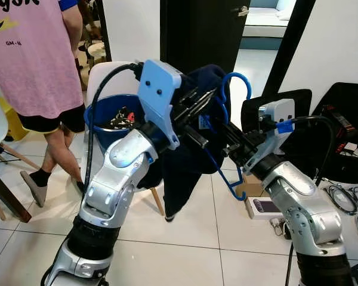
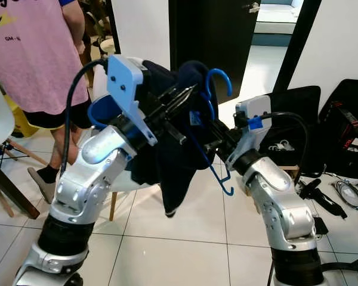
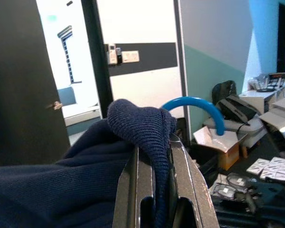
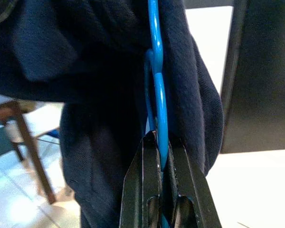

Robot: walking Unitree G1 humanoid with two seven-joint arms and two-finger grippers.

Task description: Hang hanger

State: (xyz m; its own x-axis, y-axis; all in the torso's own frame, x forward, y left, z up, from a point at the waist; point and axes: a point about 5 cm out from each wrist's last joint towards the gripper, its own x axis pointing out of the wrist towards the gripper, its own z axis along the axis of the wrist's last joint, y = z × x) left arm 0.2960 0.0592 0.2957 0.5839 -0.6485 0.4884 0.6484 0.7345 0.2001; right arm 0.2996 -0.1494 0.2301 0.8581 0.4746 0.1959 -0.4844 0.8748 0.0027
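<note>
Two silver arms raised mid-air over pale floor tiles [image 1: 185, 238], meeting at chest height. Left gripper [image 1: 198, 101] pinched tight on a fold of navy garment [image 3: 137, 128], ribbed cloth bunched between the black fingers [image 3: 180, 171] in the left wrist view. Right gripper [image 1: 222, 132] clamped on the blue hanger [image 4: 157, 95], thin plastic bar squeezed between both fingers [image 4: 147, 180] with almost no gap, seen plainly in the right wrist view. Hanger held up in the air between the two grippers, resting on nothing, hook [image 1: 238, 80] curving upward above the garment, lower blue bar [image 1: 230, 182] dangling past the right forearm. Garment draped over hanger and left gripper, hanging down dark and loose toward the floor.

Just behind the left arm, a white chair [image 1: 104, 77] carrying a blue tub [image 1: 98, 116] with dark items inside. Beyond that, at the left edge, a person in a pink shirt [image 1: 30, 53], black shorts and dark socks, standing on the tiles. Near the right arm, cables [image 1: 346, 199] and a small white device [image 1: 262, 207] on the floor, a black bag [image 1: 346, 113] against the wall. Farthest back, a dark door [image 1: 197, 30] and an open doorway into a bright room.
</note>
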